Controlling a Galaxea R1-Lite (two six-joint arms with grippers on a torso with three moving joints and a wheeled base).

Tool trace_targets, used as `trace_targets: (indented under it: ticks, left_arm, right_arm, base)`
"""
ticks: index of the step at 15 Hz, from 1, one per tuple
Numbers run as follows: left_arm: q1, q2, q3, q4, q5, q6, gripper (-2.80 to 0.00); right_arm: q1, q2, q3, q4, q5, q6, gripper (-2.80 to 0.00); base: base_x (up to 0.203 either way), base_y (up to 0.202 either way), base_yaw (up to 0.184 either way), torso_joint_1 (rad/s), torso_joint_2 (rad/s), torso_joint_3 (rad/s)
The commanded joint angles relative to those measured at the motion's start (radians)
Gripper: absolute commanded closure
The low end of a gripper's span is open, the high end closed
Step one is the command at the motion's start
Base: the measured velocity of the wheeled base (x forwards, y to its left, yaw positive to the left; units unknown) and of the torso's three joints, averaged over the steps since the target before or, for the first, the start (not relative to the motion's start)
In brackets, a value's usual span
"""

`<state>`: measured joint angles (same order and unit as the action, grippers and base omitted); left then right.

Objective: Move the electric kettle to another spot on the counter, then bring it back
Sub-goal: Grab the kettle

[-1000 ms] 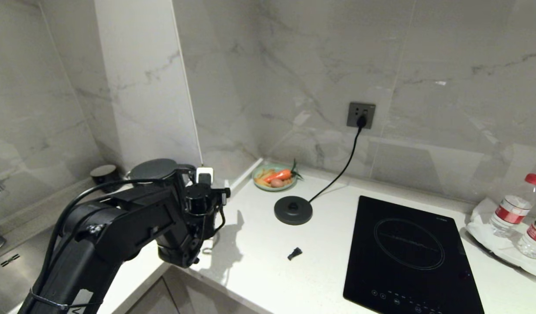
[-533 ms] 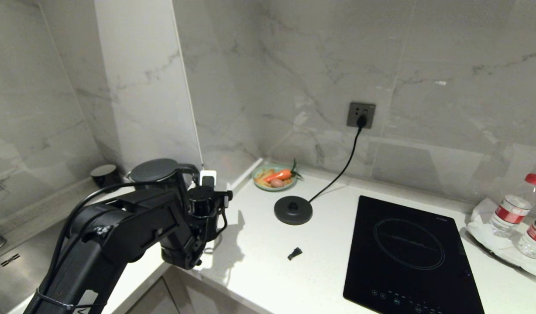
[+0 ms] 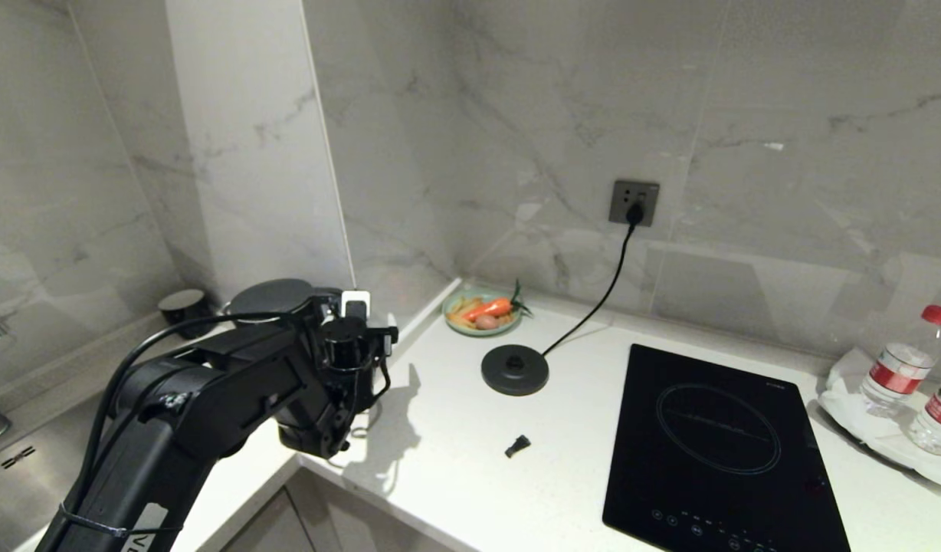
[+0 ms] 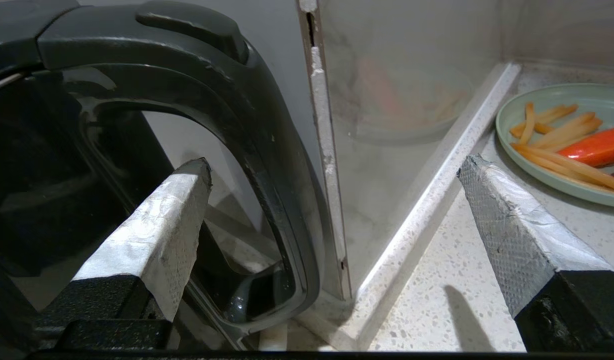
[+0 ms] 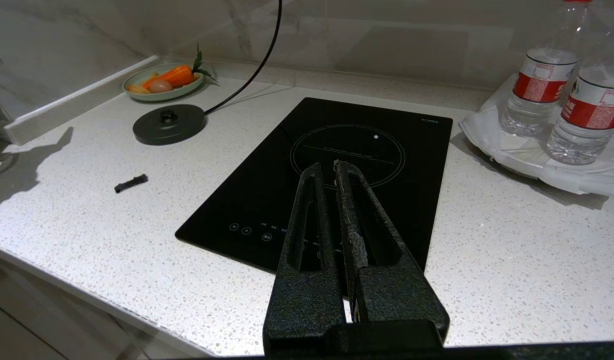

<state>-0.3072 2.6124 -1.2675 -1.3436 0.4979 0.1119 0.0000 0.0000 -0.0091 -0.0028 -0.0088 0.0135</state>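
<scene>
The black electric kettle stands on the counter at the far left, against the wall column, mostly hidden behind my left arm. In the left wrist view its loop handle curves down between the pads of my left gripper, which is open wide. One taped fingertip sits at the loop's opening beside the dark body; the other fingertip is outside, over the worktop. Neither pad touches the handle. My right gripper is shut and empty above the hob's front edge.
The kettle's round base disc with its cord plugged into the wall socket lies mid-counter. A green plate of carrot and fries sits in the corner. A small black piece, the hob and water bottles lie to the right.
My left wrist drifted slightly right, then back left and a little farther in beside the kettle. Its fingers stayed open. The kettle has not moved.
</scene>
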Motion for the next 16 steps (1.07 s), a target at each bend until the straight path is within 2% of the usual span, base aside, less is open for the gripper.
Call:
trace_targets:
  ticks: [1, 5, 8, 11, 14, 16]
  left_arm:
    - [0.005, 0.003, -0.007, 0.008, 0.004, 0.002, -2.80]
    - [0.007, 0.024, -0.078, 0.063, 0.002, 0.002, -2.80]
    - [-0.007, 0.014, -0.073, 0.068, -0.001, 0.000, -2.80]
    - [-0.019, 0.008, -0.048, 0.063, -0.001, -0.019, -2.80]
    - [-0.037, -0.023, 0.028, 0.058, -0.004, -0.028, -2.80]
    - [-0.051, -0.043, 0.063, 0.057, -0.002, -0.076, -2.80]
  right_arm:
    - [0.000, 0.000, 0.000, 0.000, 0.001, 0.000, 0.00]
    - [0.000, 0.002, 0.000, 0.000, 0.000, 0.000, 0.00]
    - [0.000, 0.002, 0.000, 0.000, 0.001, 0.000, 0.00]
    - [0.000, 0.002, 0.000, 0.000, 0.001, -0.001, 0.00]
    - [0.000, 0.000, 0.000, 0.000, 0.000, 0.000, 0.00]
    - [0.000, 0.002, 0.000, 0.000, 0.001, 0.000, 0.00]
  base:
    - [0.000, 0.000, 0.000, 0.000, 0.00, 0.000]
    - [0.000, 0.000, 0.000, 0.000, 0.00, 0.000]
    - [0.000, 0.000, 0.000, 0.000, 0.00, 0.000]
    - [0.000, 0.000, 0.000, 0.000, 0.00, 0.000]
    - [0.000, 0.000, 0.000, 0.000, 0.00, 0.000]
    - [0.000, 0.000, 0.000, 0.000, 0.00, 0.000]
